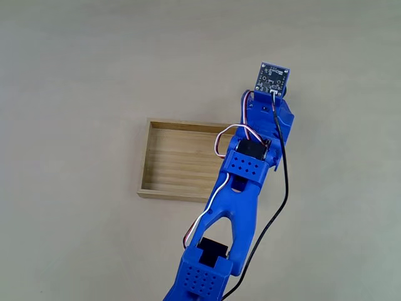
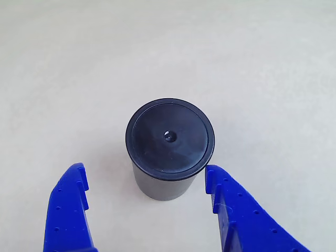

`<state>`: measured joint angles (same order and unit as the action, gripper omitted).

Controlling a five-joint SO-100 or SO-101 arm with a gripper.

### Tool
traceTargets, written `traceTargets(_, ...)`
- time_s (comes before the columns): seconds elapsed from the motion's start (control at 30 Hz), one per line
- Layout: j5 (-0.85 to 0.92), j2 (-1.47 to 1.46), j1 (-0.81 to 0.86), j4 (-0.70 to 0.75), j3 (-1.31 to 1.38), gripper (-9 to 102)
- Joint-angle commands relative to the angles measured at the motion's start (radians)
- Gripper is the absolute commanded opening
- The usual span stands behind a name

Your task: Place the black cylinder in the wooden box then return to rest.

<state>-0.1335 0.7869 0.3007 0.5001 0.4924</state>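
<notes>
Black matte cylinder stands upright on the beige table (outside the light wooden box), just at 12 o'clock of the blue gripper, jaws spread; the nearer right finger could tip it on closing.

The blue arm reached from the bottom edge of the fixed view up and to the right, its wrist carrying a small circuit board at the far end. In the other view the gripper pointed downward with its two blue fingers spread wide apart.
</notes>
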Motion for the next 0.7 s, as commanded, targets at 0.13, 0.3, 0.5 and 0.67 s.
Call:
traceTargets(0.13,0.0,-0.038,0.005,-0.04,0.156,34)
traceTargets(0.3,-0.003,-0.028,0.011,-0.04,0.175,34)
traceTargets(0.5,-0.006,-0.025,0.02,-0.04,0.175,34)
traceTargets(0.67,-0.017,-0.023,0.032,-0.04,0.175,34)
